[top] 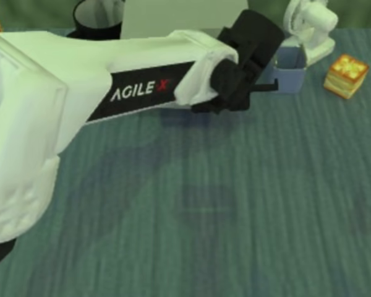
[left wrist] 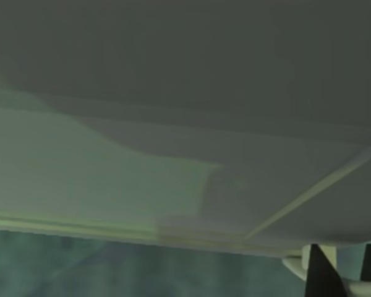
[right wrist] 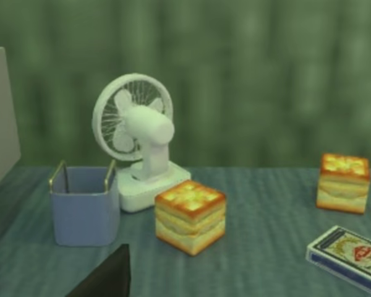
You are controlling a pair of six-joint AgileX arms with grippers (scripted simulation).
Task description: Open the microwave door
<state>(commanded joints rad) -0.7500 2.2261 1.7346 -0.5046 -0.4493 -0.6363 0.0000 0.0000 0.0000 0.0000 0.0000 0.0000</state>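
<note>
The pale grey-white microwave (top: pixel 179 15) stands at the back centre, mostly hidden under my left arm. My left gripper (top: pixel 255 62) reaches along its front right side. In the left wrist view the microwave door (left wrist: pixel 173 161) fills the picture from very close. The left gripper (left wrist: pixel 349 272) shows two dark fingers (left wrist: pixel 323 275) standing apart, with a pale handle piece (left wrist: pixel 295 265) beside and between them. The right arm is out of the top view, and only one dark fingertip (right wrist: pixel 111 278) of its gripper shows low over the table.
A blue-grey square cup (top: pixel 290 71) stands just right of the left gripper, with a white fan (top: pixel 309 25) behind it. An orange cracker cube (top: pixel 345 75) lies further right. A second cube (right wrist: pixel 343 182) and a card box (right wrist: pixel 349 257) also show. A black cylinder (top: pixel 99 15) stands at the back left.
</note>
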